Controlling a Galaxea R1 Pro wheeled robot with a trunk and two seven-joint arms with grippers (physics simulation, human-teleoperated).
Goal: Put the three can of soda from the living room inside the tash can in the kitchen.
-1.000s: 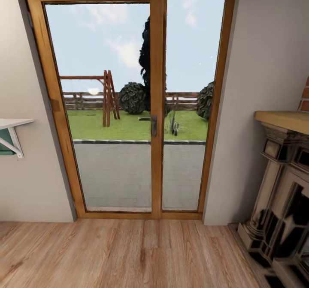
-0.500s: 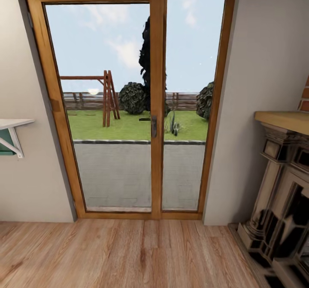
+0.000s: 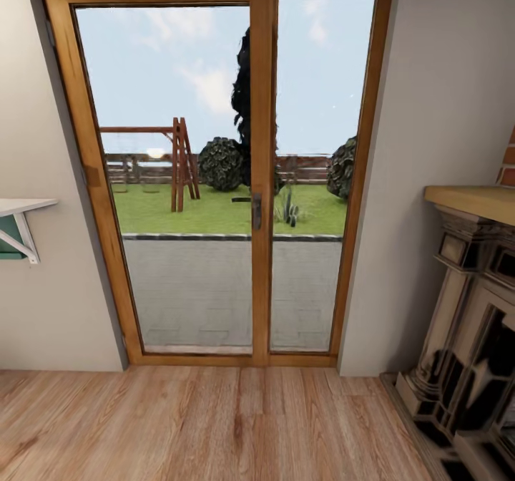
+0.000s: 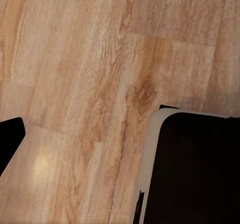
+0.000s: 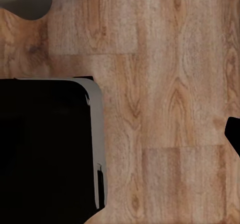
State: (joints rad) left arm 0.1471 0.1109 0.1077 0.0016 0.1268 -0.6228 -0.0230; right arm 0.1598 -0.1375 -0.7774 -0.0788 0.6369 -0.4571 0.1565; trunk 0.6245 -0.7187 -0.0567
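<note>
Shelf (image 3: 21,209) with white bracket on the left wall; wood-framed glass doors (image 3: 261,173) at centre, giving onto lawn and swing frame (image 3: 179,162); dark fireplace (image 3: 472,338) with pale wood mantel and red brick (image 3: 508,164) at right. Wood-plank floor (image 3: 214,424) of the living room below. Wrist views: floor and dark robot base (image 4: 200,169); whether either gripper is wide or narrow cannot be told.

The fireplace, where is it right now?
In the head view the fireplace stands at the right edge, against the wall just right of the wood-framed glass doors, its base on the wood-plank floor.
</note>
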